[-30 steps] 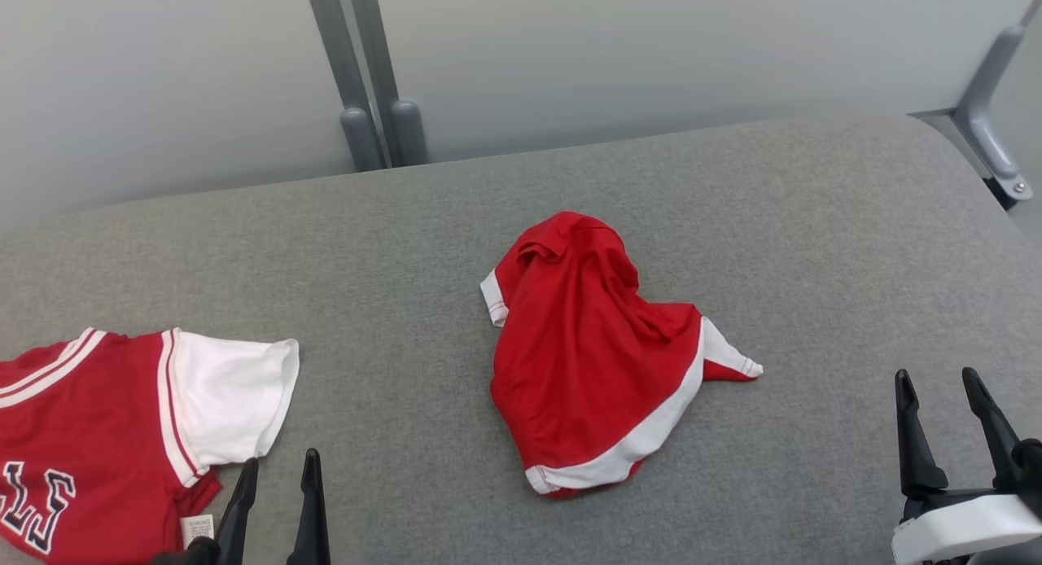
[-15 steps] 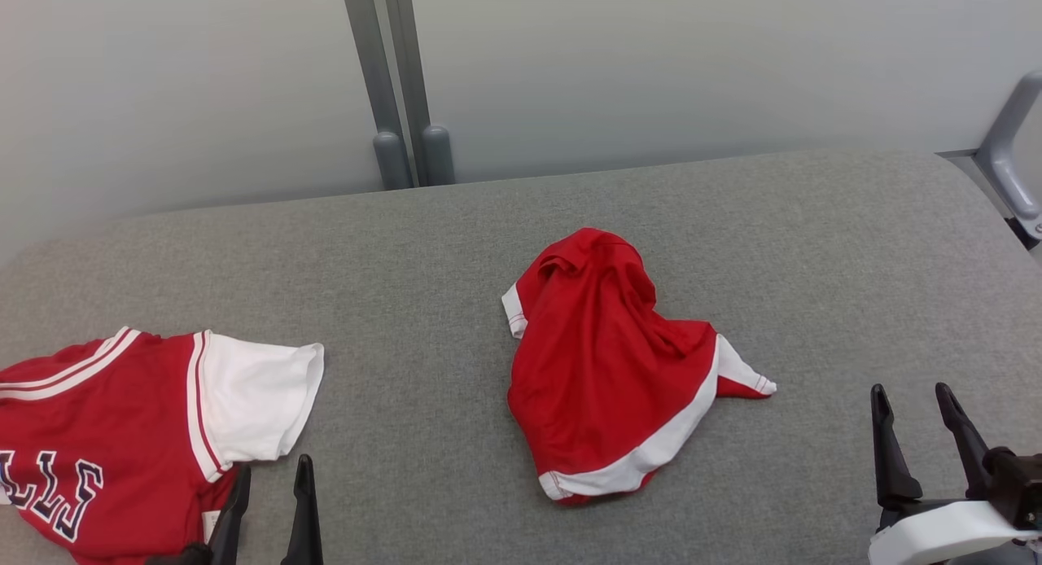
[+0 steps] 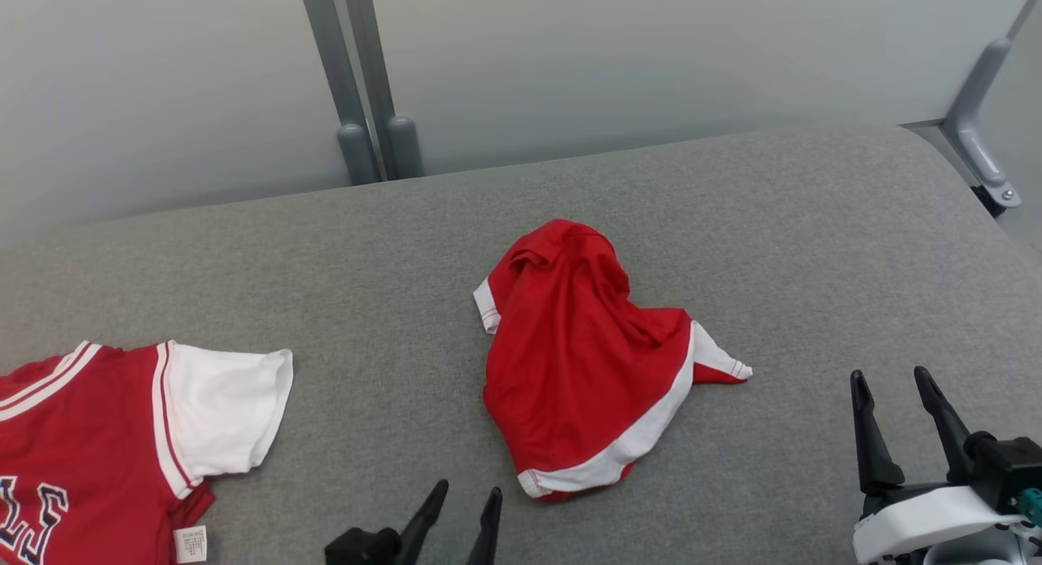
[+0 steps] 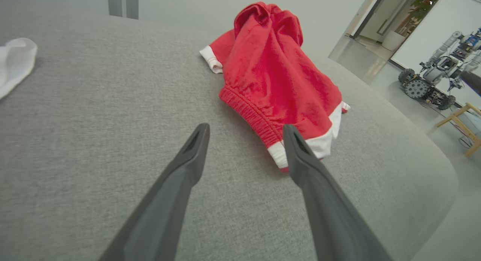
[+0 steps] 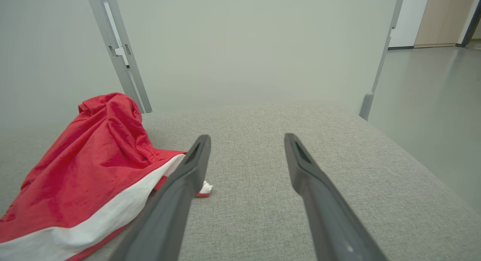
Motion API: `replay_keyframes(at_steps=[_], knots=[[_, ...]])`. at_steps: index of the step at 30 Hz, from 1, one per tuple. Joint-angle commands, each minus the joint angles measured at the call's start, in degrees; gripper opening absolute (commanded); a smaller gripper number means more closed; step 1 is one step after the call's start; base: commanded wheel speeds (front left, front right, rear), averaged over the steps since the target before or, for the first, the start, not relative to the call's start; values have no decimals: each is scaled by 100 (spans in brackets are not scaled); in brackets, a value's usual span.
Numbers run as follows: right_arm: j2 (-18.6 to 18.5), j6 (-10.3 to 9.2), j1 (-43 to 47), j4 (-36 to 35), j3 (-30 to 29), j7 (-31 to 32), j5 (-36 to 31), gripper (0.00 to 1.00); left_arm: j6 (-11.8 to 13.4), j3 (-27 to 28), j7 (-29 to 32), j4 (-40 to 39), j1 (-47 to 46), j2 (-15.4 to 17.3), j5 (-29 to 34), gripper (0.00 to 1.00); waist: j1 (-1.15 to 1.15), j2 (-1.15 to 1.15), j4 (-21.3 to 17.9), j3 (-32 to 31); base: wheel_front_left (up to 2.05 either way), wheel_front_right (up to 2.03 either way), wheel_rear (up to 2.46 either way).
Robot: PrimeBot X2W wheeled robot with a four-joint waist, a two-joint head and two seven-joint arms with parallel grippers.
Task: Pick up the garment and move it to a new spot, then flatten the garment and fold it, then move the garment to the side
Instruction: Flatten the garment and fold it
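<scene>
Red garment [image 3: 582, 370] bunched on grey pad [image 3: 814, 223] — both jaws parted

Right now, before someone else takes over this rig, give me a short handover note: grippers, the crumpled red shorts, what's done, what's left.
Left gripper: open, empty, just short of the near hem of the crumpled red shorts with white trim, apparently not touching.
Right gripper: open, empty, off to the shorts' right, apart from them.
Shorts: bunched in the middle of the grey fabric-covered table. A red and white jersey lies at the left edge.
Done: nothing yet, no grasp.
Left: pick up, relocate, flatten, fold, move aside.
</scene>
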Motion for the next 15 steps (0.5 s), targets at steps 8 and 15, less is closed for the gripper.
replay_keyframes(at_steps=[8,15], knots=[[-92,0,-168,33,52,-16,68,100,-15,-1017,4,1525,-946,32,-735,100,0,0,-531,208,0,0,0],[-128,0,-190,41,31,-16,84,100,-15,-1128,-8,1834,-1300,51,-1073,100,0,0,-738,289,0,0,0]])
